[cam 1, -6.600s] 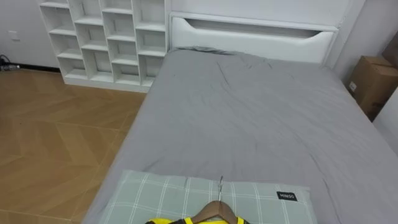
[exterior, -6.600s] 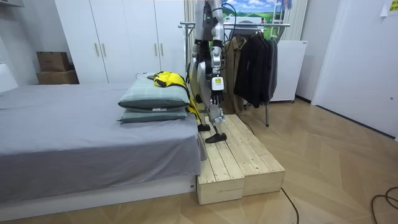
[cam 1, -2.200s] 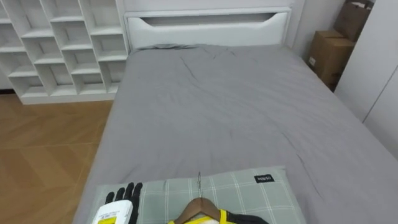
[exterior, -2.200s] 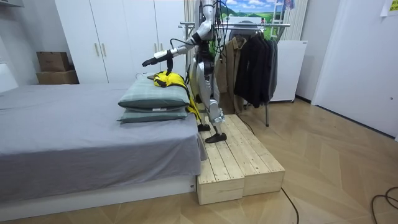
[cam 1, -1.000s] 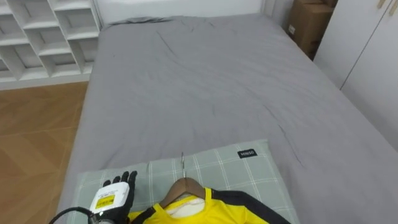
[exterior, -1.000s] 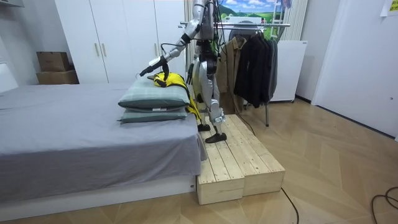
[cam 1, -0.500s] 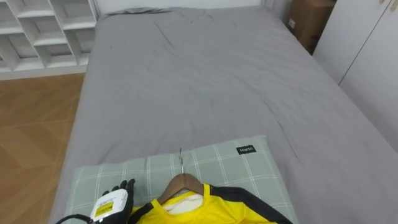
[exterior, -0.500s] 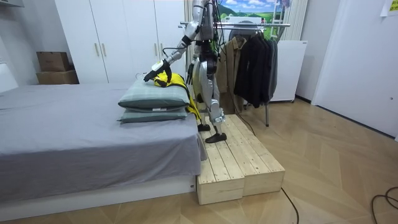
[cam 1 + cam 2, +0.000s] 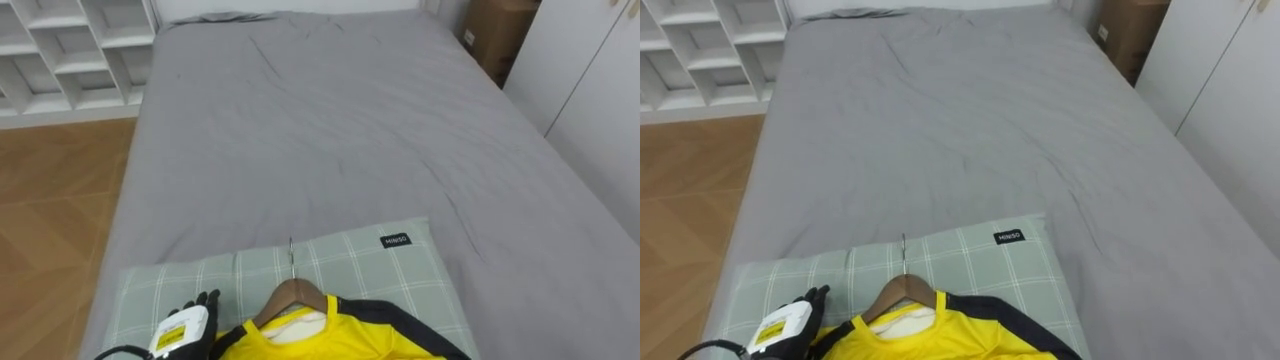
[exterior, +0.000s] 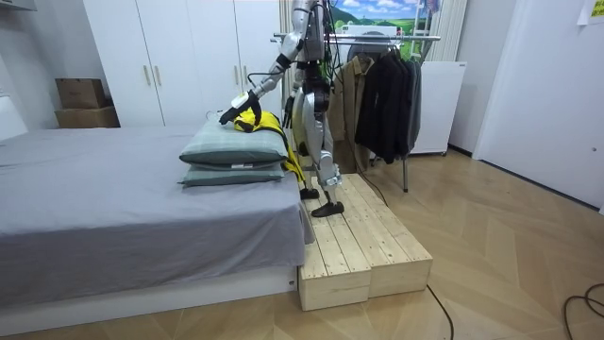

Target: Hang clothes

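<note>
Grey bed point(image 9: 330, 130), green checked pillow point(image 9: 385, 275): limp, light yellow-and-black shirt point(image 9: 330, 338) on stiff wooden hanger point(image 9: 290, 295). Left of the hanger, my left hand point(image 9: 188, 328), fingers released; I'd grip the hanger's neck.

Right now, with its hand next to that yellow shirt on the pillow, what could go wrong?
The left hand is by the yellow shirt, beside the wooden hanger; closing there might catch cloth alone and drag the shirt off it. The hanger lies flat on a checked pillow, which may give under a grasp. The robot stands on a raised wooden platform, so leaning further could unsettle it.
</note>
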Motion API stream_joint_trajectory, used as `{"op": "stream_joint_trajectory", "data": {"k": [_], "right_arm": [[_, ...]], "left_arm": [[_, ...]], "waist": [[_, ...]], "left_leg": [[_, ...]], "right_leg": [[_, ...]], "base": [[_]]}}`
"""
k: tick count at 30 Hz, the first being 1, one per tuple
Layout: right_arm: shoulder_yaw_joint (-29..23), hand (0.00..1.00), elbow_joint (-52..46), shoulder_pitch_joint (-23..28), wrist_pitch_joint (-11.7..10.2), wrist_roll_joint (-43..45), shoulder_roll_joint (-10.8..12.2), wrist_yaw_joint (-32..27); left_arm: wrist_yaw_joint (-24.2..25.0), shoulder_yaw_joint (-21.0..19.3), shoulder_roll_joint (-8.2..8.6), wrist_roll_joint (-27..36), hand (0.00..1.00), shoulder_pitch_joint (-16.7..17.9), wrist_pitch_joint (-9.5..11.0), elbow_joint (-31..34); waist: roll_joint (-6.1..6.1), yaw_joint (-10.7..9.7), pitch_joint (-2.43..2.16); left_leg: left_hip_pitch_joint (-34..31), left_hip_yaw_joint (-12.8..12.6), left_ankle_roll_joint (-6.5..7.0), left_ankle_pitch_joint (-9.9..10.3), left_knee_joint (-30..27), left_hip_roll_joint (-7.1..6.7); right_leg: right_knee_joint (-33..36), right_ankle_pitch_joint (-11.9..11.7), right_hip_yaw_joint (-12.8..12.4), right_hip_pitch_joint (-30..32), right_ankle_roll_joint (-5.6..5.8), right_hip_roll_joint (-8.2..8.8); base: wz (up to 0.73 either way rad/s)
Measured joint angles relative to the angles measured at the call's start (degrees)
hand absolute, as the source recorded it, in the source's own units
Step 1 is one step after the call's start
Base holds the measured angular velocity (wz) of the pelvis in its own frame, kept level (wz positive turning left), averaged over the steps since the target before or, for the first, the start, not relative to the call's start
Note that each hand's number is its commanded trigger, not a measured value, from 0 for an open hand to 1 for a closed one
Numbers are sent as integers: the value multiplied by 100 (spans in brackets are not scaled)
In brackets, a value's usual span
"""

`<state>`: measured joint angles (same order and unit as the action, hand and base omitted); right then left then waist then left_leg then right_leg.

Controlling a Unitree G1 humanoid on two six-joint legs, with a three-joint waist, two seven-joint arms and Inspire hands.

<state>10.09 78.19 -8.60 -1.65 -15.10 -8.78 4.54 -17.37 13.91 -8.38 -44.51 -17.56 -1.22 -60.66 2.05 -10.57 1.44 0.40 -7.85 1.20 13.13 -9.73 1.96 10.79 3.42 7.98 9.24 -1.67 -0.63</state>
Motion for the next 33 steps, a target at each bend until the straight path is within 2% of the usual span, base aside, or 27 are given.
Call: {"op": "stream_joint_trajectory", "data": {"k": [15, 22, 33], "right_arm": [[382, 0, 3, -133, 1, -12, 2, 126], [385, 0, 6, -137, 6, -3, 2, 268], [383, 0, 37, -301, 43, 170, 13, 362]], "left_arm": [[76, 117, 103, -1, 0, -1, -9, -15], [158, 213, 110, -1, 0, -1, -10, -130], [175, 276, 78, 5, 0, -113, 2, -251]], "waist": [[-7, -1, -4], [-9, -12, -3], [-64, -3, 28]], "left_leg": [[-103, -1, 37, -43, -13, -53], [-158, -1, 40, -67, -1, -57], [-346, -98, 38, -78, -5, -75]], "right_leg": [[96, 0, -13, 134, 2, 64], [107, -1, -18, 196, 2, 73], [233, 2, -183, 494, 4, 55]], "base": [[0], [0], [-5]]}}
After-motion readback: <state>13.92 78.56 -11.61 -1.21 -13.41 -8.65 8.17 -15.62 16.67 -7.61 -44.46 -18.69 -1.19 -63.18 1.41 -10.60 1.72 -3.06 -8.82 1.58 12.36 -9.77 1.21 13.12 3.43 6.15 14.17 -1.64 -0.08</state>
